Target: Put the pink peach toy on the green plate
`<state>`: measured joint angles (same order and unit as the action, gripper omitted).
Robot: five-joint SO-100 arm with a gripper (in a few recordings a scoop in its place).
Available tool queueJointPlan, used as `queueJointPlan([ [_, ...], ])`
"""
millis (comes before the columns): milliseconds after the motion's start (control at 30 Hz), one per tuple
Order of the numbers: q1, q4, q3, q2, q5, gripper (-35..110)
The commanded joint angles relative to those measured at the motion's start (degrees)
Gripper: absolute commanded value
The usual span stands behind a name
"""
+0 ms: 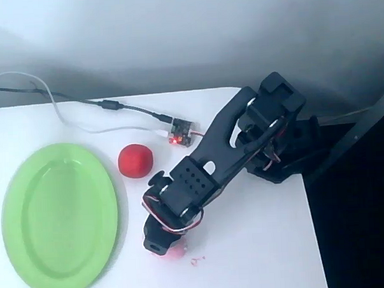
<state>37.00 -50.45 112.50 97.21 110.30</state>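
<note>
The green plate (58,217) lies flat at the left of the white table, with nothing on it. The black arm reaches down from the upper right, and its gripper (159,241) sits low over the table to the right of the plate. A bit of the pink peach toy (178,250) peeks out from under the gripper's lower right side; the rest of the toy is hidden by the gripper. The fingers are covered by the wrist from above, so their state is unclear.
A solid red ball (135,160) rests just right of the plate's upper rim, near the arm. A small circuit board (181,133) with a red light and cables lies at the back. The table's right edge (314,241) drops off beside the arm base.
</note>
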Motion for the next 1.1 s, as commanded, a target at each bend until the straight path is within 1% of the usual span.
queueJointPlan([
  [0,0.79,-0.7,1.49,3.52,0.18,0],
  [67,0.7,-1.23,1.67,5.01,0.18,0],
  [167,-1.32,-5.71,-1.23,8.7,-2.02,0],
  [233,-4.57,-11.25,-7.29,10.46,-5.8,0],
  [367,-13.8,-11.95,-17.23,12.39,-15.38,0],
  [500,-20.48,-11.87,-28.74,2.99,-26.28,0],
  [633,-23.29,-11.87,-41.04,-12.04,-34.98,0],
  [700,-23.55,-11.07,-46.67,-19.16,-35.51,0],
  [767,-23.64,-8.09,-50.36,-24.79,-35.6,0],
  [900,-23.12,-6.5,-58.71,-34.01,-36.83,0],
  [1067,-22.32,-5.71,-60.38,-38.23,-36.83,0],
])
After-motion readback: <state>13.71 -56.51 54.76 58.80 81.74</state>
